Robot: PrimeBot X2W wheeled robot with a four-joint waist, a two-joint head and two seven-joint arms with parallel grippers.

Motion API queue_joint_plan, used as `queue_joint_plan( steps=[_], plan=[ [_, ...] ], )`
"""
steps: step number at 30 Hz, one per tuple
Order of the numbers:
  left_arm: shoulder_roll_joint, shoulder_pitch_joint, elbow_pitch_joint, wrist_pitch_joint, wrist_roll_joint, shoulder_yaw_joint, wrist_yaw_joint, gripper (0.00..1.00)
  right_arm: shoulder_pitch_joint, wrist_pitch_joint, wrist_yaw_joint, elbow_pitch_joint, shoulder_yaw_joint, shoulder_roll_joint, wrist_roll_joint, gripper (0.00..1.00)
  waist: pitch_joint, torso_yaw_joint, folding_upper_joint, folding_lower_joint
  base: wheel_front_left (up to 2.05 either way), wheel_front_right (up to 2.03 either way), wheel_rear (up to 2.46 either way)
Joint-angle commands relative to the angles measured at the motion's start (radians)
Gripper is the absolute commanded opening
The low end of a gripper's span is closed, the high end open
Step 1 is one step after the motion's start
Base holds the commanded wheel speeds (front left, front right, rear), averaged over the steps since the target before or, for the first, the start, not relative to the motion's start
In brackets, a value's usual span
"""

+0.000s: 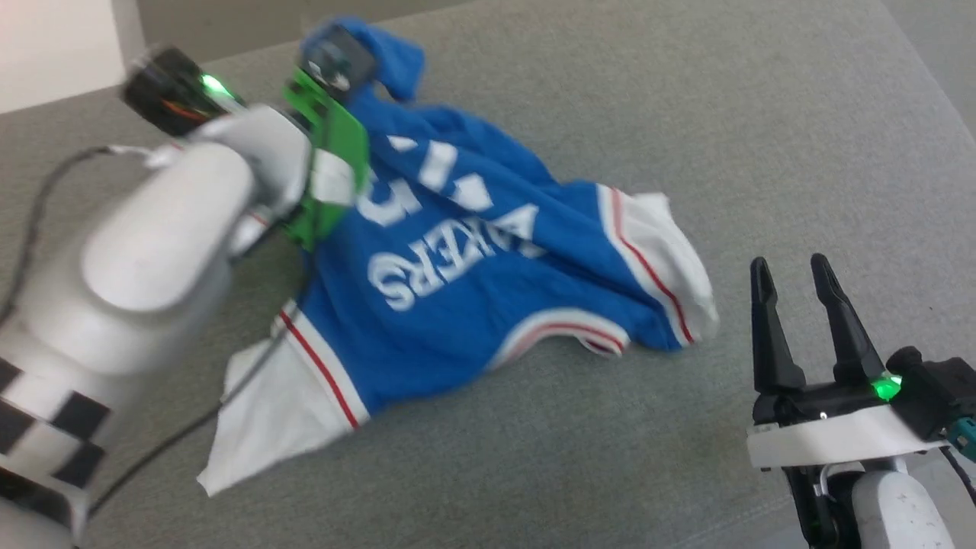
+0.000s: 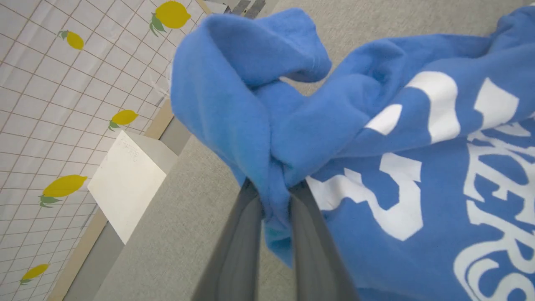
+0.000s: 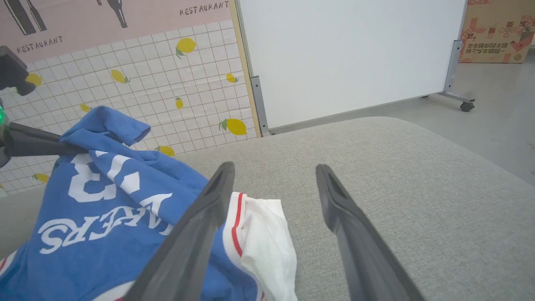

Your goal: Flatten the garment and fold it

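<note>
The garment (image 1: 457, 282) is a royal-blue piece with white lettering, white end panels and thin red stripes, lying crumpled on a grey cushioned surface (image 1: 724, 114). My left gripper (image 1: 347, 65) is at its far end, lifting a bunched fold. In the left wrist view this gripper (image 2: 276, 188) is shut on the blue fabric (image 2: 234, 83), which is squeezed between the two fingers. My right gripper (image 1: 789, 267) stands open just right of the garment's white panel (image 1: 679, 244), apart from it. The right wrist view shows the right gripper (image 3: 275, 168) open above the cushion, the garment (image 3: 104, 217) to its left.
The grey cushion (image 3: 418, 188) stretches wide to the right of the garment. Behind it are a lemon-patterned tile wall (image 3: 146, 71), a white rolling panel (image 3: 351, 54) and a cardboard box (image 3: 497, 31). A white box (image 2: 125, 184) stands beside the cushion. A black cable (image 1: 46, 191) hangs off my left arm.
</note>
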Motion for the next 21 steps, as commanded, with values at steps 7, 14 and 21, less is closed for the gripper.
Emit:
queue_joint_plan(
  steps=[7, 14, 21],
  plan=[
    [0.065, -0.077, 0.167, -0.103, 0.054, 0.001, 0.013, 0.0, -0.038, -0.006, -0.002, -0.011, 0.027, 0.0, 0.03, 1.0, 0.059, -0.057, 0.0064, -0.0001, 0.0, 0.0, 0.0],
    [0.014, 0.003, 0.3, -0.175, -0.037, 0.068, 0.086, 1.0, -0.035, -0.006, -0.002, -0.002, 0.017, 0.0, 0.024, 1.0, 0.038, -0.046, 0.0064, -0.0001, 0.0, 0.0, 0.0],
    [-0.083, 0.126, 0.313, -0.5, -0.148, 0.219, 0.235, 1.0, -0.005, -0.006, -0.002, -0.004, -0.027, 0.0, -0.024, 1.0, -0.05, 0.032, 0.0064, -0.0001, 0.0, 0.0, 0.0]
  ],
)
